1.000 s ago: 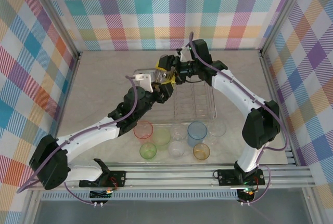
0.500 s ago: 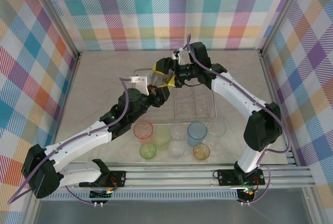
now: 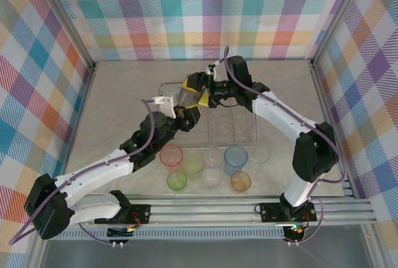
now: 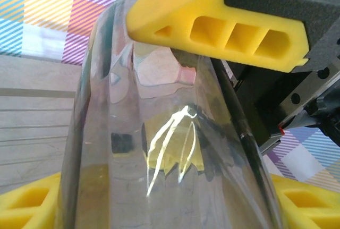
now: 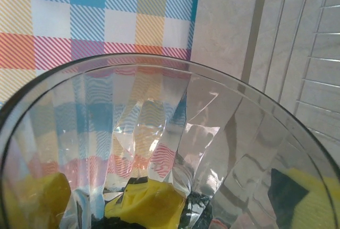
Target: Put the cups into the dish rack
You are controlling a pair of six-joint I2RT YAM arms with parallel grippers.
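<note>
A smoky grey cup (image 4: 170,133) hangs above the dish rack's (image 3: 244,138) back left corner. My left gripper (image 3: 186,112) is shut on it, and its yellow fingers (image 4: 29,202) press the cup's sides. My right gripper (image 3: 196,90) stands open at the cup's mouth. One of its yellow fingers (image 4: 212,22) lies just off the wall. The right wrist view looks straight into the cup (image 5: 159,149). On the table in front of the rack stand a pink-red cup (image 3: 171,155), two green cups (image 3: 193,163), a light blue cup (image 3: 236,156), an orange cup (image 3: 240,181) and clear cups (image 3: 210,179).
The wire rack (image 5: 308,37) lies mid-table, with its tines below both grippers. The loose cups crowd the strip between the rack and the arm bases. Checked walls close the back and both sides.
My right gripper's jaws have spread wide off the grey cup. The left gripper keeps its hold and has shifted slightly left and toward me.
</note>
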